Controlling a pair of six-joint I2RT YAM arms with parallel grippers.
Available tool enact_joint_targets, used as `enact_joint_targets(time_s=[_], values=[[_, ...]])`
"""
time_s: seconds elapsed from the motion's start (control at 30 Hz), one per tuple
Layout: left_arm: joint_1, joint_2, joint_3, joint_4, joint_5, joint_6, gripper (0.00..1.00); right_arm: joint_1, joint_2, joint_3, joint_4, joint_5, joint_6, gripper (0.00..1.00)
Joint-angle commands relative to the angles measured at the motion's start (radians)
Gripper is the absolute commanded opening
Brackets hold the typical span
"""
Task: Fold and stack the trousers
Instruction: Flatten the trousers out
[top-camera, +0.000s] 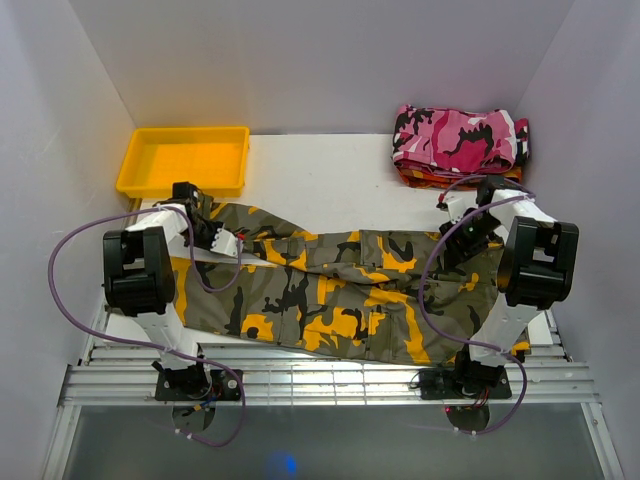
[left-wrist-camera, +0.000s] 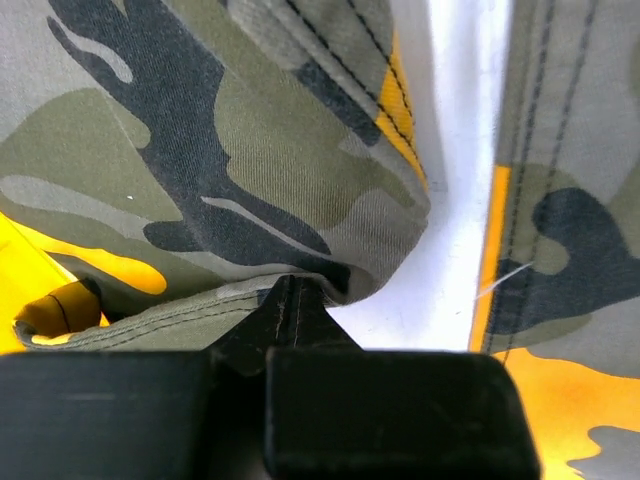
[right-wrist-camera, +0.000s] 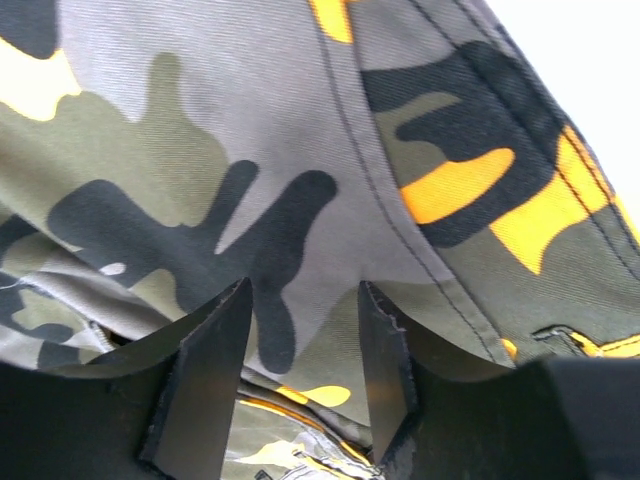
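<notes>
Where the camouflage trousers (top-camera: 330, 290) lie spread on the surface (top-camera: 330, 170) with their long axis running left to right between the two arms, the left end effector (left-wrist-camera: 290, 292) sits at their left end, closed on a folded edge of the cloth, its arm bent low. The right end effector (right-wrist-camera: 303, 300) points down onto the right end, below the pink camouflage garment (top-camera: 460, 140), jaws parted over flat cloth without pinching it; the fold probably depends on carrying one end toward the other.
</notes>
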Motion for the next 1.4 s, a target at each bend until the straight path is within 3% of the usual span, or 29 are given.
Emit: enact_joint_targets(time_s=[0.0, 0.13, 0.27, 0.3, 0.33, 0.37, 0.4, 0.73, 0.97, 1.0, 1.1, 1.13, 1.2, 1.23, 1.27, 1.37], values=[[-0.003, -0.068, 0.025, -0.056, 0.056, 0.618, 0.0, -0.014, 0.007, 0.031, 0.02, 0.02, 0.004, 0.52], [0.003, -0.137, 0.079, -0.135, 0.103, 0.545, 0.0, -0.025, 0.005, 0.028, 0.021, 0.008, 0.004, 0.51], [0.028, -0.174, 0.102, -0.186, 0.075, 0.598, 0.0, -0.025, 0.001, 0.026, 0.02, 0.0, 0.006, 0.5], [0.032, -0.178, 0.097, -0.194, 0.051, 0.633, 0.06, -0.025, 0.001, 0.025, 0.02, 0.0, 0.005, 0.5], [0.039, -0.187, 0.085, -0.192, 0.038, 0.659, 0.53, -0.026, -0.002, 0.025, 0.02, -0.001, 0.004, 0.51], [0.046, -0.193, 0.058, -0.182, 0.041, 0.681, 0.85, -0.026, -0.001, 0.025, 0.018, -0.009, 0.004, 0.52], [0.049, -0.197, 0.045, -0.165, 0.049, 0.684, 0.98, -0.026, -0.002, 0.025, 0.018, -0.01, 0.006, 0.53], [0.014, -0.069, 0.094, -0.07, 0.004, 0.69, 0.98, -0.031, -0.004, 0.016, 0.01, -0.032, 0.009, 0.55], [-0.024, 0.052, 0.097, 0.038, -0.168, 0.689, 0.96, -0.04, 0.011, 0.023, 0.015, -0.027, 0.006, 0.55], [-0.024, 0.079, 0.099, 0.056, -0.192, 0.686, 0.82, -0.042, 0.013, 0.028, 0.014, -0.032, 0.006, 0.55], [-0.02, 0.083, 0.102, 0.075, -0.198, 0.675, 0.52, -0.04, 0.014, 0.037, 0.014, -0.059, 0.006, 0.55], [-0.018, 0.055, 0.096, 0.067, -0.187, 0.675, 0.37, -0.042, 0.013, 0.039, 0.015, -0.07, 0.001, 0.54], [-0.017, 0.017, 0.07, 0.053, -0.166, 0.672, 0.24, -0.042, 0.01, 0.034, 0.027, -0.075, 0.001, 0.53], [-0.017, -0.033, 0.061, 0.032, -0.131, 0.667, 0.09, -0.042, 0.014, 0.033, 0.049, -0.067, 0.004, 0.53], [-0.017, -0.061, 0.051, 0.021, -0.108, 0.661, 0.01, -0.042, 0.019, 0.029, 0.059, -0.046, 0.014, 0.52], [-0.017, -0.184, 0.022, -0.025, -0.051, 0.626, 0.0, -0.042, 0.056, 0.036, 0.081, -0.007, 0.047, 0.49]])
